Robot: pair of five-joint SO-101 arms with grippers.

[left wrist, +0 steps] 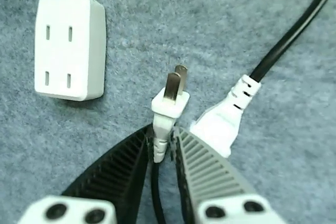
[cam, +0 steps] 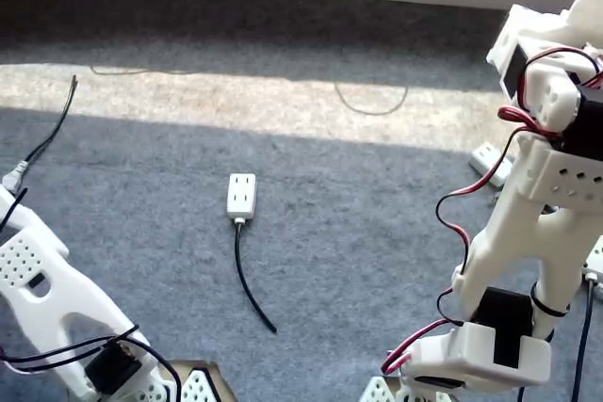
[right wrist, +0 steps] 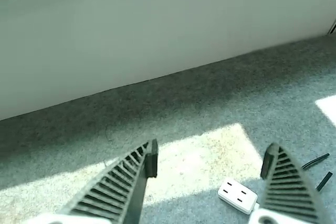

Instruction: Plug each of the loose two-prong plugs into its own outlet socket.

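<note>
My left gripper (left wrist: pixel 161 136) is shut on the neck of a white two-prong plug (left wrist: pixel 170 103), low over the grey carpet, with the prongs pointing away from it. A white outlet block (left wrist: pixel 69 48) with two sockets lies a short way off to one side of the prongs. A second white plug (left wrist: pixel 220 124) on a black cord (left wrist: pixel 294 30) rests against one finger. My right gripper (right wrist: pixel 210 163) hangs open in the air, facing the wall, and a white outlet block (right wrist: pixel 237 195) lies on the carpet below it. Another outlet block (cam: pixel 242 194) with a black cord sits mid-carpet.
A further white outlet (cam: pixel 490 162) lies beside the right arm (cam: pixel 528 233). A white connector (cam: pixel 13 179) on a thin black wire lies at the left edge by the left arm (cam: pixel 57 317). A pale wall (right wrist: pixel 157 24) bounds the carpet's far side.
</note>
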